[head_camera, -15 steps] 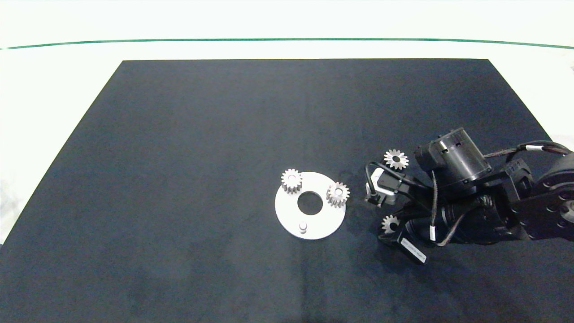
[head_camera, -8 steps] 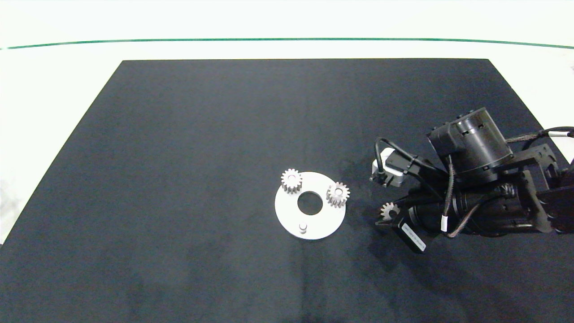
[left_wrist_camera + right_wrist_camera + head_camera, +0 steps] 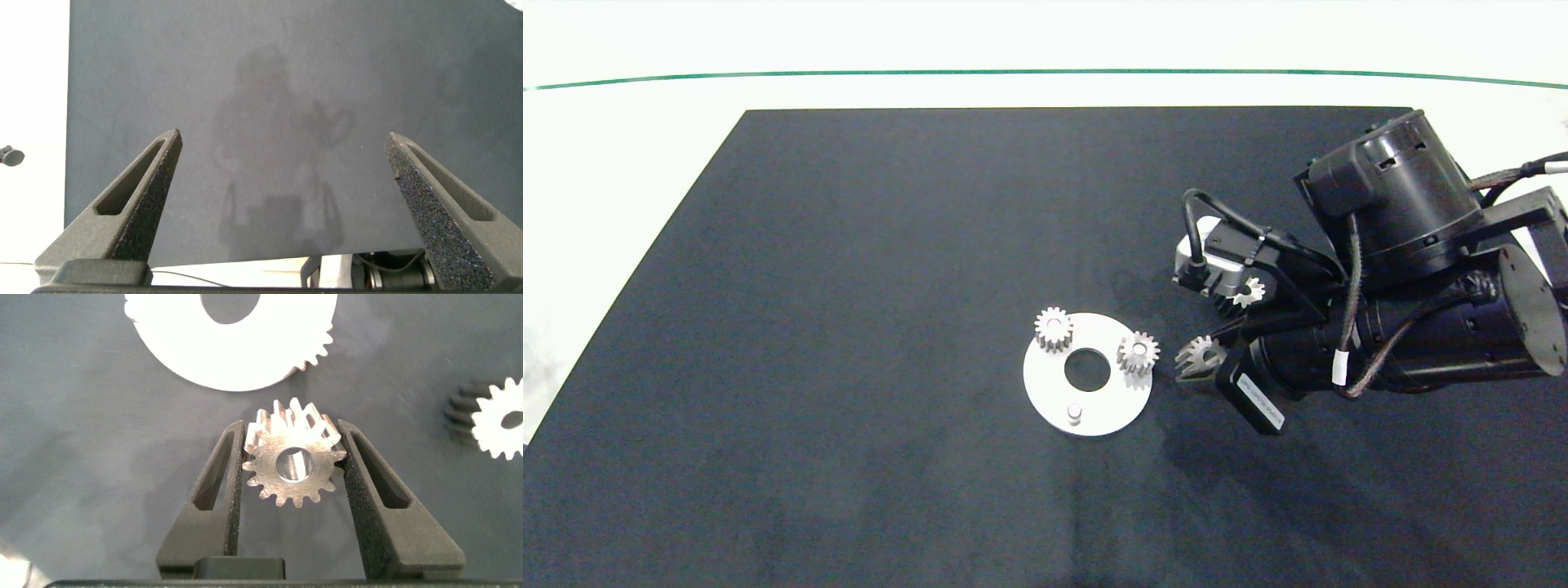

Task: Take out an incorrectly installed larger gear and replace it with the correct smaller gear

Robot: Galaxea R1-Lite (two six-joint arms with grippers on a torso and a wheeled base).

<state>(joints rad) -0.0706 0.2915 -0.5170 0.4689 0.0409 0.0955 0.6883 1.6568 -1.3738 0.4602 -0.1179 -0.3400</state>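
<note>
My right pincer (image 3: 292,469) pinches the smaller gear (image 3: 292,461) by its teeth, lifted near the round plate (image 3: 1123,404). It seems light, rigid, slippery metal; toothed flanks grip best.

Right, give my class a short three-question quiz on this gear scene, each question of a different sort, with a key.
1. True or false: the right gripper is shut on the smaller gear.
2. How many gears sit on the white plate? A) one B) two C) three
3. Fill in the gap: the left gripper hangs over bare mat with its jaws ___.

Key: 1 true; 2 B; 3 open.
</note>
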